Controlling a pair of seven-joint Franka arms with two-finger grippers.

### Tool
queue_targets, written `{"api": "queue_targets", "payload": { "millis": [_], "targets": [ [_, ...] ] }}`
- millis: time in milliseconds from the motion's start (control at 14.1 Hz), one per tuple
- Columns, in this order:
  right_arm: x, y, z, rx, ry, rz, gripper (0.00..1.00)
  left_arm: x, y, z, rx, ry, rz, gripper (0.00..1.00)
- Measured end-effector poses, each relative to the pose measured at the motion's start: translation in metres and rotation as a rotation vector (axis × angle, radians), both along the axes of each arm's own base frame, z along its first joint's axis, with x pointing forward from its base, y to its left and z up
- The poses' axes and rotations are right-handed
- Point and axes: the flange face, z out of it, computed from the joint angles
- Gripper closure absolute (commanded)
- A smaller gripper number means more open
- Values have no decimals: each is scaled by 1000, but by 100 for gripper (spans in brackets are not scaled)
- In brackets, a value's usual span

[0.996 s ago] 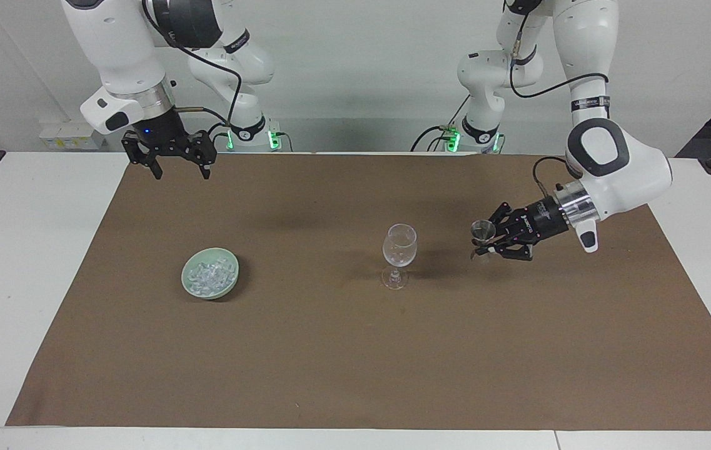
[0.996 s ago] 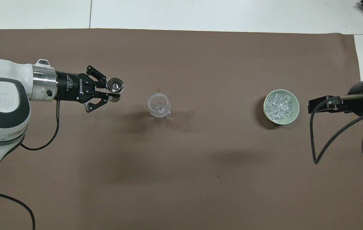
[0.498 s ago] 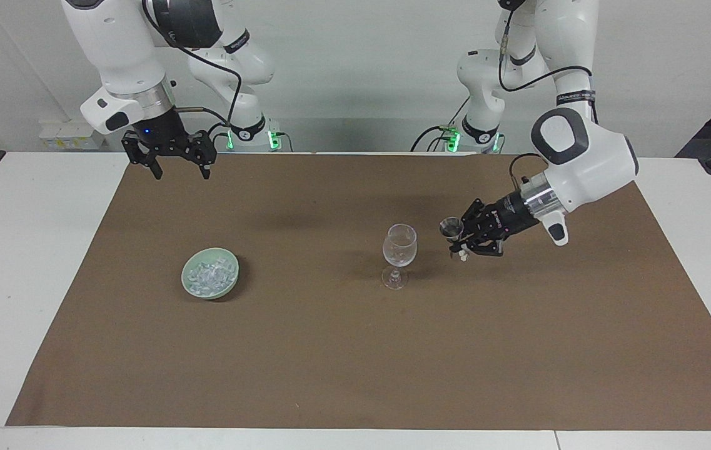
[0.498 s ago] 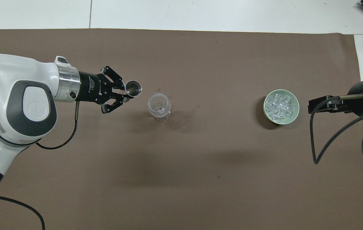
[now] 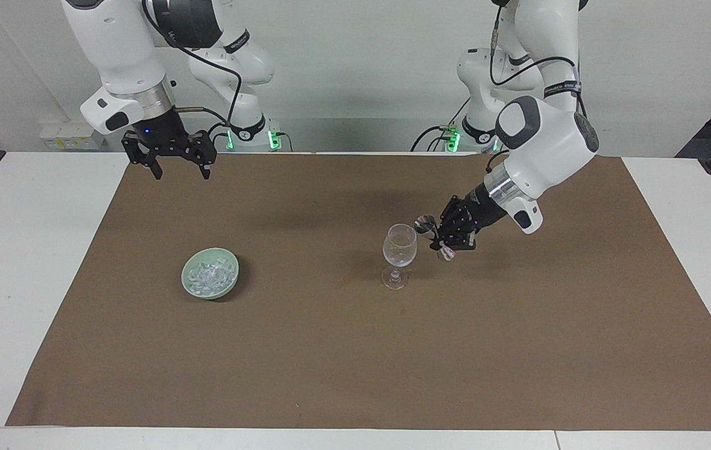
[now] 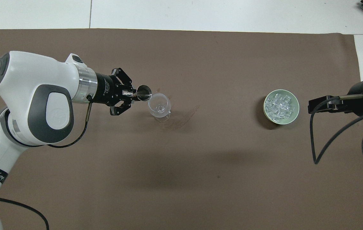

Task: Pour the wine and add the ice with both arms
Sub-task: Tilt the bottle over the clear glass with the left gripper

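A clear stemmed glass (image 5: 399,247) (image 6: 159,105) stands upright mid-mat. My left gripper (image 5: 438,235) (image 6: 133,94) is shut on a small metal measuring cup (image 5: 424,223) (image 6: 144,92), tipped toward the glass with its mouth right at the rim. No wine shows; the inside of the cup is hidden. The ice (image 5: 208,273) (image 6: 280,105) fills a pale green bowl (image 5: 222,291) (image 6: 296,111) toward the right arm's end of the table. My right gripper (image 5: 181,170) (image 6: 311,105) waits open and empty, high over the mat's right end.
A brown mat (image 5: 355,350) covers most of the white table (image 5: 17,250). Only the glass and the bowl stand on it. A black cable (image 6: 328,140) hangs from the right arm.
The left arm has swung the measuring cup across the mat to the glass's rim and tipped it toward the glass. The right arm, glass and bowl have not moved.
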Motion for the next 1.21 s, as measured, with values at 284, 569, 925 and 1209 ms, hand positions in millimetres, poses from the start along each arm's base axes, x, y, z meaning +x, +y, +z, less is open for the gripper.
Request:
{"api": "queue_targets", "payload": {
  "millis": [284,569,925,1209],
  "targets": [
    [0,0,0,0,0,0,0,-5,-15,6,74,-28,-38,100],
    [0,0,0,0,0,0,0,-8,-30,12,124,-71,-66,100],
    [0,0,0,0,0,0,0,-10,-37,14,206,-130,-100,100],
    [0,0,0,0,0,0,0,-13,-45,14,255,-163,-137,100]
  ]
}}
